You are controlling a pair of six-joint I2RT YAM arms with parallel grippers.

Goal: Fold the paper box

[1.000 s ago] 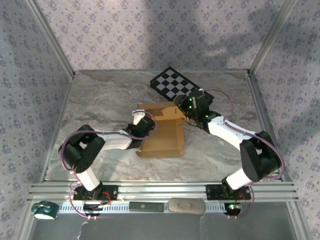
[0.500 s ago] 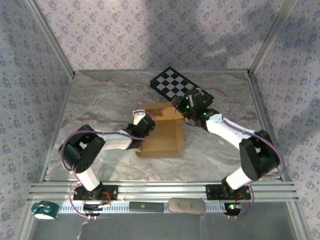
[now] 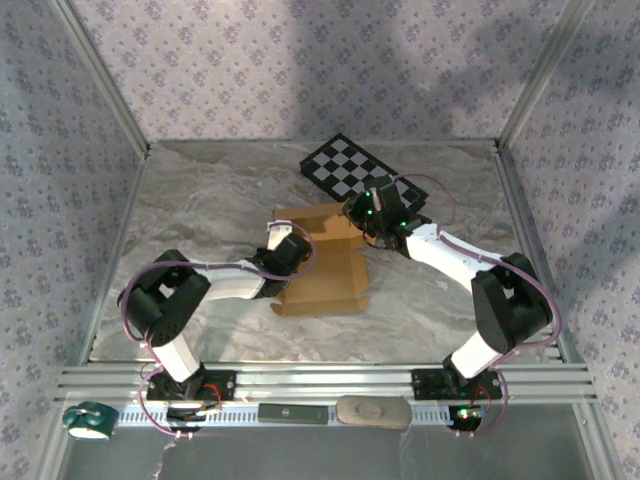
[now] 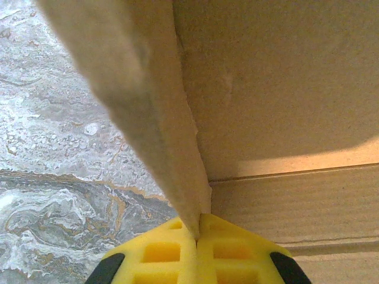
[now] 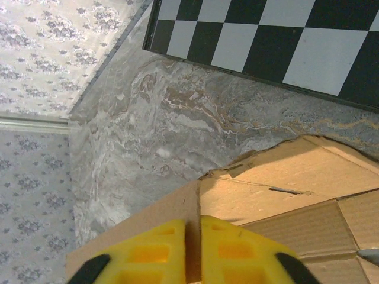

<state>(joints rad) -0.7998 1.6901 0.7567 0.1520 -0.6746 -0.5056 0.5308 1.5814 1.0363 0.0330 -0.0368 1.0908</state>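
1. Two arms meet over the marbled table (image 3: pixel 200 220). The left gripper (image 3: pixel 277 234) sits at the left edge of the paper box (image 3: pixel 325 270).
2. From the left wrist, the left gripper (image 4: pixel 197 234) has its yellow pads (image 4: pixel 160 254) pressed together on a thin, raised flap of the paper box (image 4: pixel 278 89). The flap runs up and away from the fingertips, leaning to their left.
3. Just right of that pinched flap, a broad cardboard panel stands ahead of the fingers. A flat creased strip lies below it, close to the right pad. The bare table (image 4: pixel 59 148) lies to the left of the fingers.
4. From above, the box is a half-formed shallow tray between the two grippers. Its back part is raised and its front panel lies flat on the table, on the near side of both grippers. Plain cardboard is all that shows inside it.
5. The right gripper (image 3: pixel 358 218) is at the box's far right corner. From the right wrist, the right gripper (image 5: pixel 192 228) has its pads closed to a narrow slit on the upright edge of a wall of the paper box (image 5: pixel 284 189). The box's inner panels spread to the right of the fingers.
6. Beyond the right fingertips lies bare table (image 5: pixel 148 136), and past it the checkered board (image 5: pixel 266 35). From above, the checkered board (image 3: pixel 352 168) lies just behind the right gripper.
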